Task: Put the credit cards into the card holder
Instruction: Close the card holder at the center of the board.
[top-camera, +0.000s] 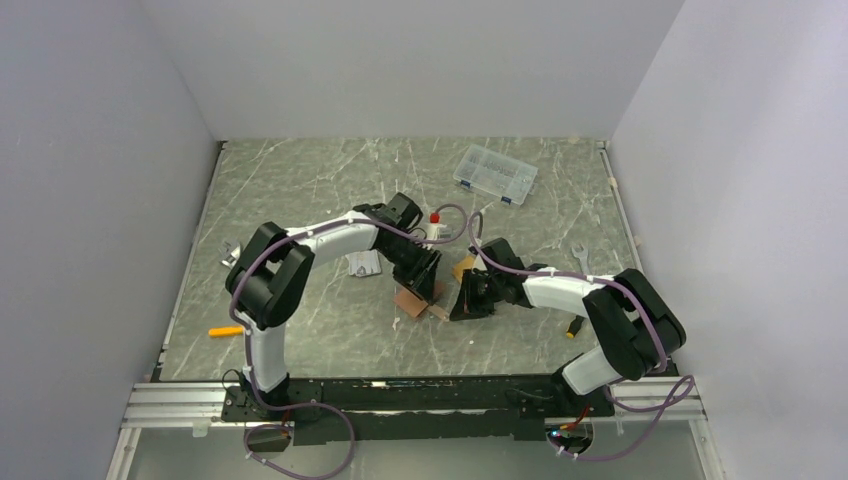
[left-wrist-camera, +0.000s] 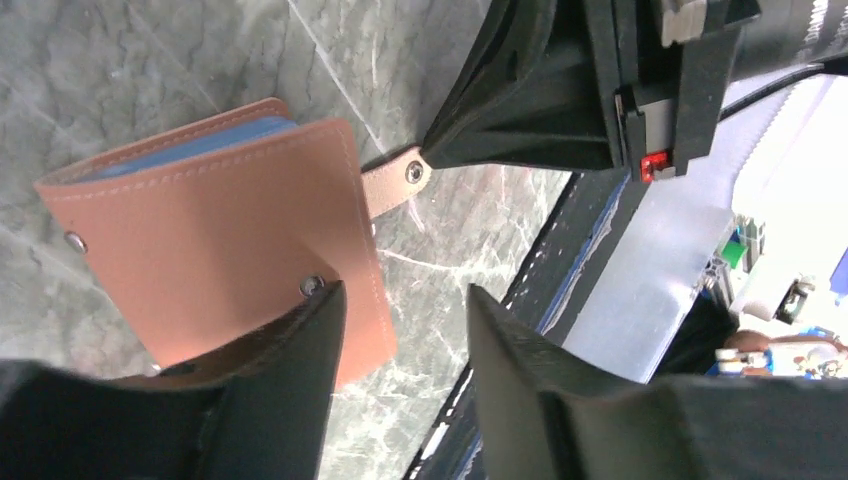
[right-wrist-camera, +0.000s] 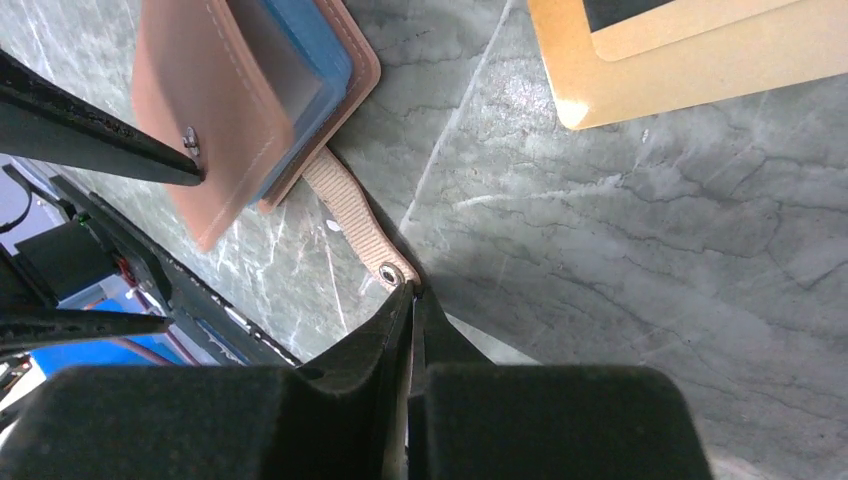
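Left gripper (left-wrist-camera: 405, 300) stood open and empty at the card holder (left-wrist-camera: 210, 230) edge. Right gripper (right-wrist-camera: 410, 292) was closed on the strap (right-wrist-camera: 350, 215) tip

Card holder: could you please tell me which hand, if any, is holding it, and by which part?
The right hand pinches the card holder by the tip of its snap strap.

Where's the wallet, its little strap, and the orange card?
card holder (left-wrist-camera: 210, 240): left wrist view, on its tan outer flap.
strap (right-wrist-camera: 350, 215): right wrist view, on the strap's middle.
orange-gold card (right-wrist-camera: 700, 65): right wrist view, on its plain gold face.
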